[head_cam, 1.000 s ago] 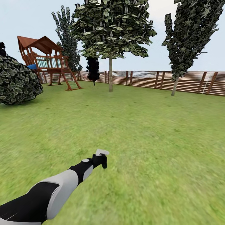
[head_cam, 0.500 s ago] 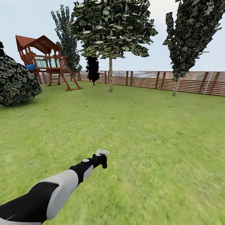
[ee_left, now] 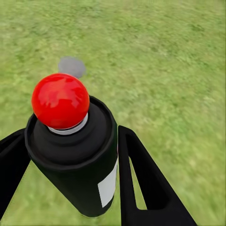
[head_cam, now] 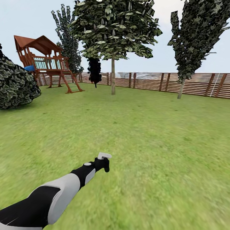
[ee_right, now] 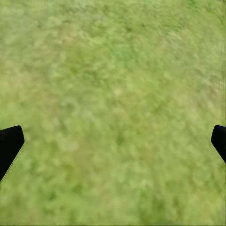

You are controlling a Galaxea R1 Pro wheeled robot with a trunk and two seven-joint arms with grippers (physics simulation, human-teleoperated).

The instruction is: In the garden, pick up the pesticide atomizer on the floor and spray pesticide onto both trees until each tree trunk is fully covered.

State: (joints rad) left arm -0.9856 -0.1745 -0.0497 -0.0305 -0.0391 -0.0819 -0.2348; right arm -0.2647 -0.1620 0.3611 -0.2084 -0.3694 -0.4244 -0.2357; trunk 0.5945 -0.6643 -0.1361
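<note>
Left end effector [ee_left: 70,188] pinches the spray bottle [ee_left: 75,160]; the right end effector [ee_right: 113,141] is spread over grass. The tree trunk [head_cam: 113,76] at twelve o'clock is well apart: spraying now would likely miss

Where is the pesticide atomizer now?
The pesticide atomizer sits between the left gripper fingers, held above the lawn, left of centre in the head view.

Readable text: none anywhere.
Pesticide atomizer [ee_left: 75,160] label: a plain white patch on the dark body, with no letters or numbers to make out.
Fence [head_cam: 166,81]: bare wooden slats, no signs.
</note>
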